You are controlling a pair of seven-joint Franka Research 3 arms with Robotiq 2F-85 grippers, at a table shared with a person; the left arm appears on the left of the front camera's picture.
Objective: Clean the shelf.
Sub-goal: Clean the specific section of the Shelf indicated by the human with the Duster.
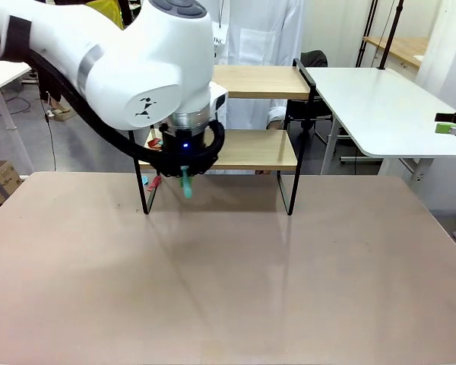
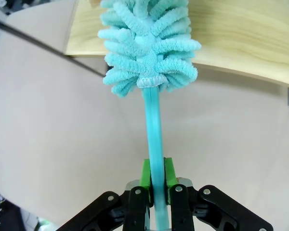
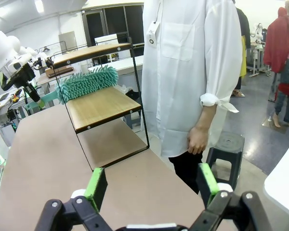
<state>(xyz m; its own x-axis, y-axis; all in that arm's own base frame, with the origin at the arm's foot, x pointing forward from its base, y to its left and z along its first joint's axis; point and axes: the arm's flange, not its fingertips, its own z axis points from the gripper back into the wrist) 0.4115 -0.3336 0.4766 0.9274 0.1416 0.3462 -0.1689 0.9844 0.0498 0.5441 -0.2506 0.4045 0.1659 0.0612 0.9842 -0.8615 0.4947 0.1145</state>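
Observation:
The shelf (image 1: 251, 149) stands at the far side of the brown table, two light wooden boards in a thin black frame. My left gripper (image 1: 185, 176) hangs in front of its left end, shut on the handle of a teal fluffy duster (image 1: 187, 186). In the left wrist view my left gripper (image 2: 156, 185) clamps the thin handle, and the duster (image 2: 147, 43) head reaches over the edge of the lower board (image 2: 241, 38). From the right wrist view the duster (image 3: 86, 83) head lies on the lower board of the shelf (image 3: 103, 108). My right gripper (image 3: 151, 187) is open and holds nothing. It sits far right (image 1: 447, 126), off the table.
A person in a white coat (image 3: 188, 72) stands just behind the shelf, one hand (image 3: 197, 139) hanging down. A black stool (image 3: 226, 144) is beside them. A white table (image 1: 380, 106) lies at the back right. The brown table (image 1: 228, 281) in front of the shelf is bare.

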